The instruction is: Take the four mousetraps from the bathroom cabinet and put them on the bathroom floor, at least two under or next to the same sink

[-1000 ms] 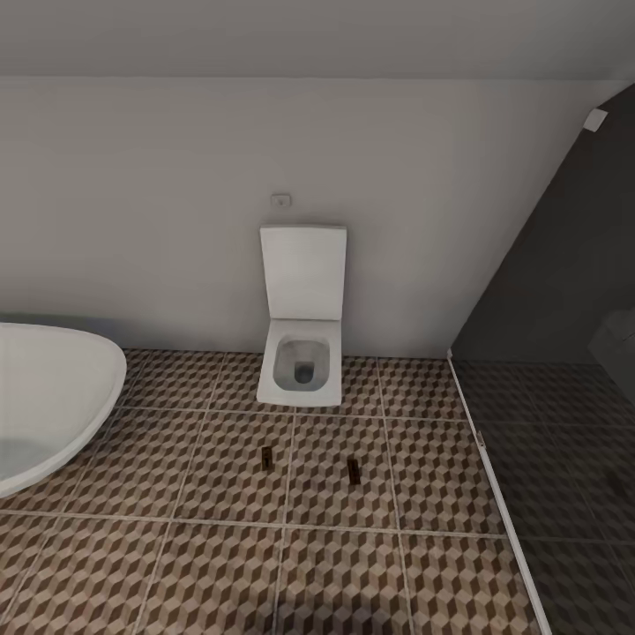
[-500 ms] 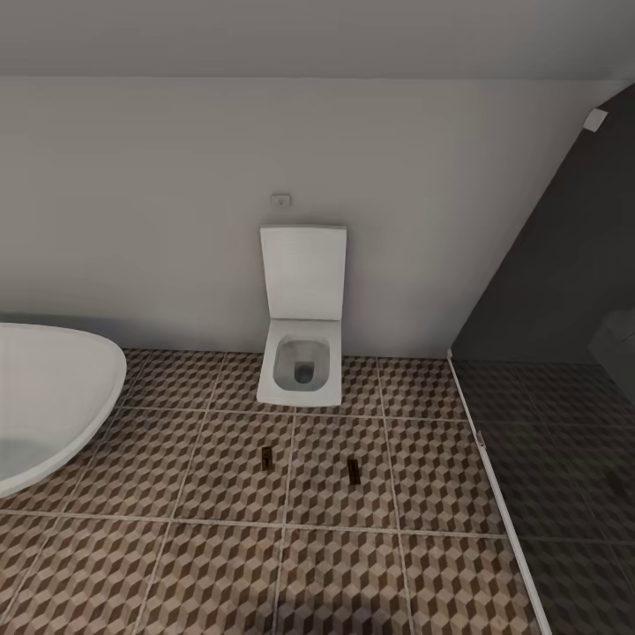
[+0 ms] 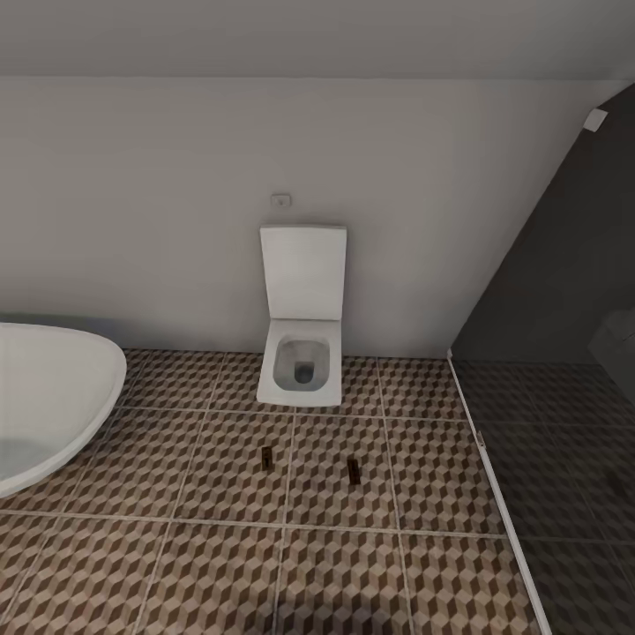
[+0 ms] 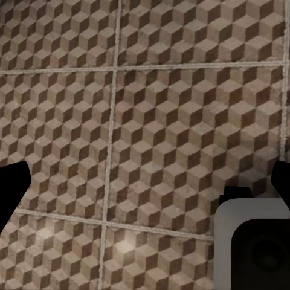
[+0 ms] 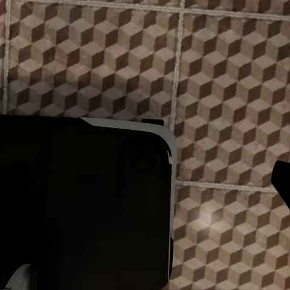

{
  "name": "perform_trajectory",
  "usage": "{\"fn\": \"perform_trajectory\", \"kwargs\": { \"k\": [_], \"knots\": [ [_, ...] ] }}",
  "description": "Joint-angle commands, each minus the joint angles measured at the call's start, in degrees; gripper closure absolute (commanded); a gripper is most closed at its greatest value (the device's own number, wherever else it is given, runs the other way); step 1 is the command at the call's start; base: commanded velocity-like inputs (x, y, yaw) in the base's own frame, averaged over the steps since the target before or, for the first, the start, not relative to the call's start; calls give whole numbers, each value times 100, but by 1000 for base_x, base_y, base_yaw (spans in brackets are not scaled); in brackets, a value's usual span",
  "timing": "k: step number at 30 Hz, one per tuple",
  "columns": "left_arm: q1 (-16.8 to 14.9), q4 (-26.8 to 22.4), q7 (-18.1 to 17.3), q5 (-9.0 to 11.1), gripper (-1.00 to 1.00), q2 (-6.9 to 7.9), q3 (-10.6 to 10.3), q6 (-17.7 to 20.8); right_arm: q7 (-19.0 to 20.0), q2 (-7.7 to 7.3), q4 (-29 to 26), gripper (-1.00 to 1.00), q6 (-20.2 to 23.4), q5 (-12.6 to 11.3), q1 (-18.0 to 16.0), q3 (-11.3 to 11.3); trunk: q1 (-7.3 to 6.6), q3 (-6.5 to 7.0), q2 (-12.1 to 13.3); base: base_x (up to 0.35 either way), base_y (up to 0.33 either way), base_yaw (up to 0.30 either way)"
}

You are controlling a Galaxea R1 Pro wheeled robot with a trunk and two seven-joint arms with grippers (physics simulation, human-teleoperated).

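On the bathroom floor (image 3: pixel 220 564) before the toilet (image 3: pixel 302 357), two mousetraps (image 3: pixel 265 454) (image 3: pixel 353 470) lie well apart, one tile each (bathtub (image 3: pixel 48 401) leftward). Wrist views add bare tile; the left gripper (image 4: pixel 145 187) is spread wide, the right gripper's (image 5: pixel 145 229) spread I cannot tell.

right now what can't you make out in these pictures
- Two small dark things on the bathroom floor, head view: too small to identify.
- Bathtub: cut off by the picture's left edge.
- Left gripper, left wrist view: only dark tips at the edges.
- Right wrist view: a dark block hides much floor.
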Motion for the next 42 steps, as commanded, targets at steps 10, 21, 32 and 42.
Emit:
{"fn": "perform_trajectory", "kwargs": {
  "k": [10, 21, 32, 42],
  "knots": [
    [-7, 18, 25, 15, -100, -5, -49, -25, 22, -2, 6, -100, -19, -22, -3, 16, 3, -8, -9, 0, 0, 0],
    [-7, 18, 25, 15, -100, -4, -49, -25, 22, -2, 6, -100, -19, -22, -3, 16, 3, -8, -9, 0, 0, 0],
    [-7, 18, 25, 15, -100, -3, -49, -25, 22, -2, 5, -100, -19, -22, -3, 15, 3, -8, -9, 0, 0, 0],
    [-7, 18, 25, 15, -100, -6, -49, -25, 22, -2, 6, -100, -19, -22, -3, 16, 3, -8, -9, 0, 0, 0]
  ]
}}
